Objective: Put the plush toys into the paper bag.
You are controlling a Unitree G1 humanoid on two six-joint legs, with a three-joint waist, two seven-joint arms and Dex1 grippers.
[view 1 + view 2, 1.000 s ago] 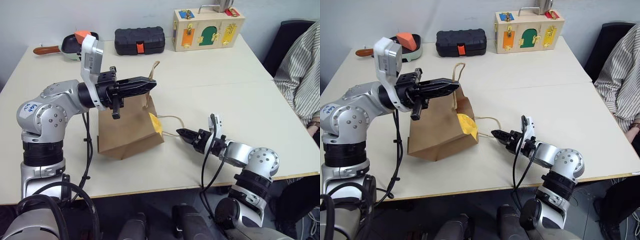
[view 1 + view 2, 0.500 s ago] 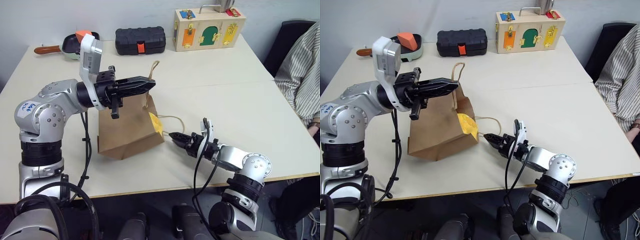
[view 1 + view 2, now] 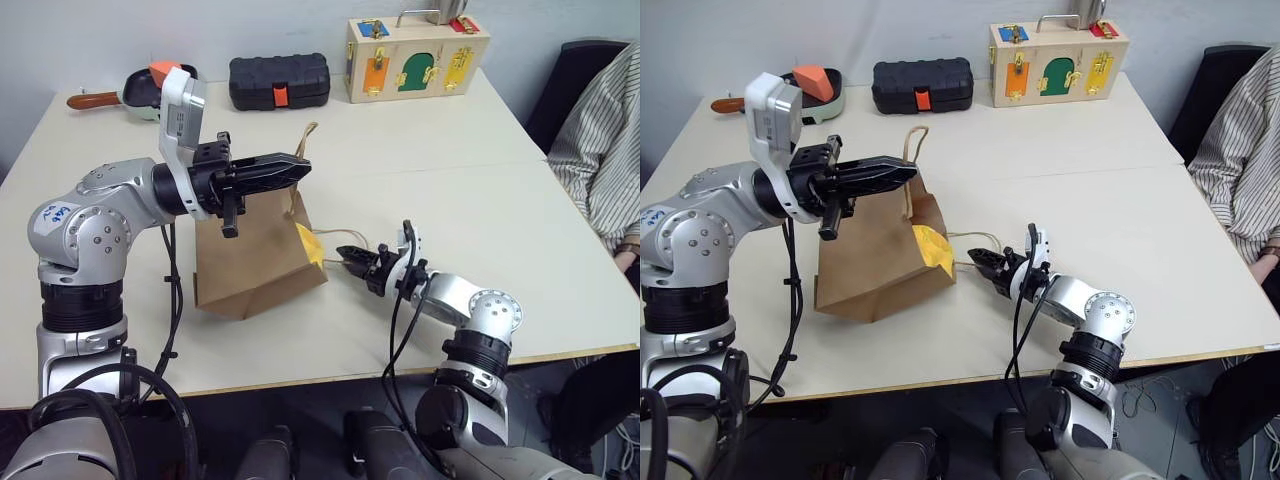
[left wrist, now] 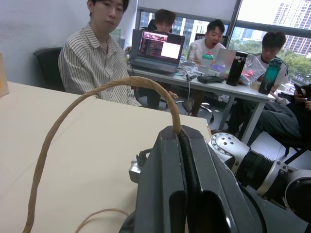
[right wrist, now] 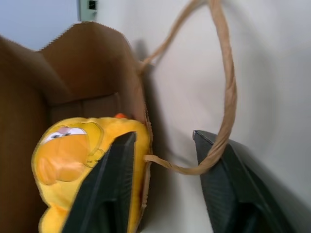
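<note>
Holding its place at the left, the left gripper (image 3: 290, 168) stays pressed shut on the upper twisted handle (image 4: 97, 97) of the paper bag (image 3: 255, 260), keeping the bag's mouth lifted and turned toward the right arm; nothing on that side has shifted over the last second. The bag lies on its side on the white table (image 3: 450, 190), and the yellow plush toy (image 5: 80, 160) sits just inside the mouth, its face showing at the opening. A speck of orange (image 5: 119, 115) peeks behind it, too small to say whether it is the other toy.

What has changed is on the right. The right gripper (image 3: 350, 262) has slid along the tabletop toward the bag from where it stood a second ago, and now hangs just beside the mouth. Its fingers (image 5: 104, 194) are spread, straddling a strand of the lower handle outside the bag: one is clear of the yellow toy, the other is where the lower handle loop (image 5: 221, 97) drapes over it. Whether they are gripping anything I cannot tell.

My reading is that the yellow toy is in but shallow, and the gripper has come in to grasp the lower handle loop. The loop could snag a finger on the way back.
</note>
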